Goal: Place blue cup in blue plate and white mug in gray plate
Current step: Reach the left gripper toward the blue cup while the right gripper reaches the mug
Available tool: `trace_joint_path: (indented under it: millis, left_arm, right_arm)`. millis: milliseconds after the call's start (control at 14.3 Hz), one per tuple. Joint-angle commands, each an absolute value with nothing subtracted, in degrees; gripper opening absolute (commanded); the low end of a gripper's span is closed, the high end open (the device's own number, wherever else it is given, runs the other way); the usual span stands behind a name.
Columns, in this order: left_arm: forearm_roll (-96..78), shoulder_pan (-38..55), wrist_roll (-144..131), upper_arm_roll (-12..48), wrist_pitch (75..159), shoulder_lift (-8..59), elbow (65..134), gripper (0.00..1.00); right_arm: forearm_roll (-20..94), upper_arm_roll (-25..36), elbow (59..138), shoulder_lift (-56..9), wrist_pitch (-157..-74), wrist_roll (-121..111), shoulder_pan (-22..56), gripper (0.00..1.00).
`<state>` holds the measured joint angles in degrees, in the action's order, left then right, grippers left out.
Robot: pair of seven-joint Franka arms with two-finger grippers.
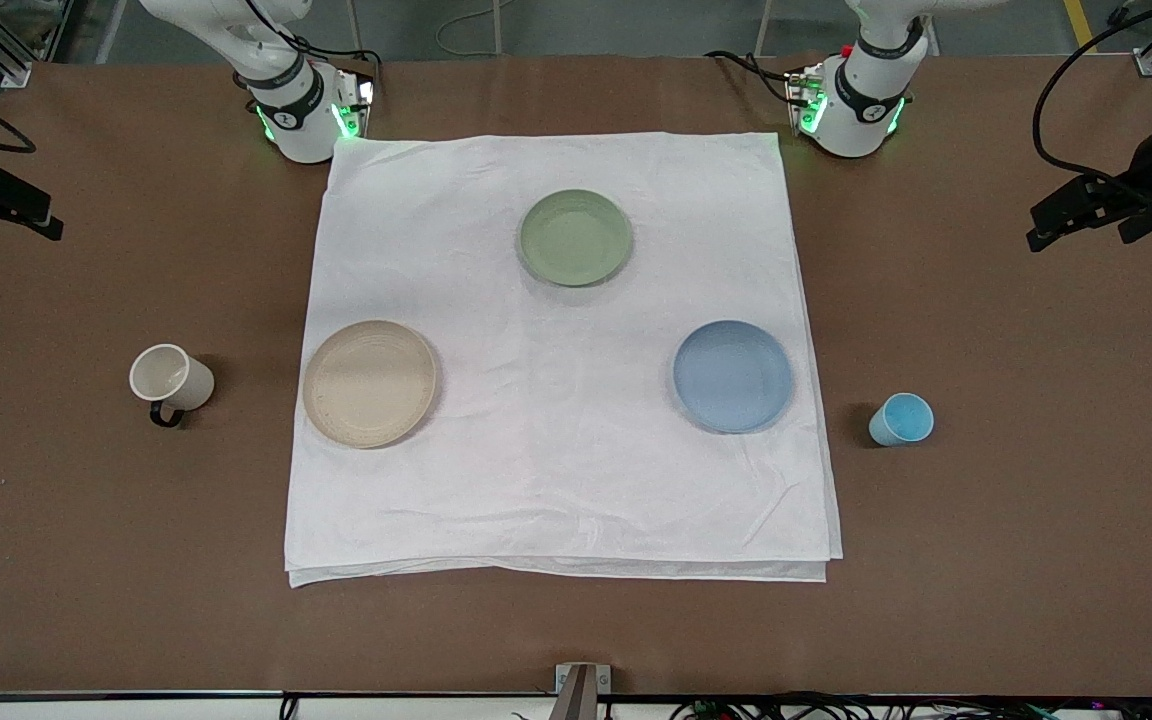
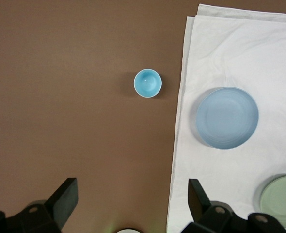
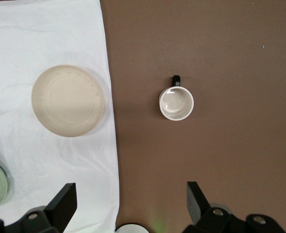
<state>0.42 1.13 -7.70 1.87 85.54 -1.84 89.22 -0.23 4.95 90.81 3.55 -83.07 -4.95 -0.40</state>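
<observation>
Brown desk point(image 1: 986, 520), bare at both ends, with a square white cloth point(image 1: 556, 480) spread over the middle. On the cloth: round beige-gray ridged plate point(image 1: 369, 383) close to the cloth edge at the right arm's end, round smooth light-blue plate point(image 1: 733, 376) close to the edge at the left arm's end, and a round pale green plate point(image 1: 575, 237) nearer the bases, between them. Plates well apart, with wide open cloth among them.

Off the cloth on bare desk: small light-blue handleless cup point(image 1: 902, 419), upright, beside the blue plate. Off-white mug with dark loop handle point(image 1: 170, 379), upright, beside the gray plate, handle toward the front camera.

Left pincer point(image 2: 132, 196) high over bare desk, fingers spread wide, nothing between them; blue cup directly below and ahead of it, the cloth edge and blue plate to one side. Right pincer point(image 3: 131, 199) likewise high, fingers wide apart and empty; mug below and ahead, gray plate to one side.

Green plate cut off at the frame edge in both wrist views. Pincers at the side edges of the front view; the arm bases also visible there.
</observation>
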Motion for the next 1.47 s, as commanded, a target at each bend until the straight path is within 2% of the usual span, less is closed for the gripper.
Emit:
trace_joint_path:
  millis: [0, 280, 490, 630, 770, 980, 1190, 1400]
  left_arm:
    - [2.6, 1.1, -6.7, 2.0, 85.3, -1.1, 87.5, 1.00]
    - [2.5, 0.0, -5.8, 1.1, 88.0, 4.6, 86.9, 1.00]
    - [2.5, -0.9, -6.8, 1.1, 97.2, 9.1, 93.1, 1.00]
    - [2.5, -1.1, -7.4, 1.1, 107.9, 11.3, 100.2, 1.00]
    - [2.5, -1.3, -7.6, 1.1, 120.3, 13.1, 107.5, 1.00]
    - [2.5, -3.2, -7.0, 1.1, 131.8, 16.8, 114.0, 0.98]
    - [2.5, -4.0, -7.6, 1.2, 136.8, 21.5, 115.1, 0.83]
    - [2.0, -3.7, -7.6, 1.5, 138.1, 24.0, 115.0, 0.81]
  right_arm:
    - [1.0, 5.0, 92.5, 6.0, -83.9, -4.0, -0.2, 1.00]
    - [1.0, 5.0, 92.5, 5.8, -85.0, -4.6, -0.3, 1.00]
    - [0.8, 4.9, 90.9, 5.1, -84.9, -4.7, -0.3, 1.00]
    - [0.7, 5.2, 89.7, -0.2, -85.6, -4.5, -1.0, 1.00]
    - [0.9, 5.3, 89.4, -5.7, -92.6, -4.7, -1.8, 1.00]
    - [0.1, 5.3, 89.4, -13.7, -101.6, -5.1, -5.0, 1.00]
    - [0.2, 5.3, 92.5, -18.8, -108.1, -5.2, -7.1, 1.00]
    - [0.2, 5.3, 102.4, -20.5, -121.2, -5.1, -7.8, 1.00]
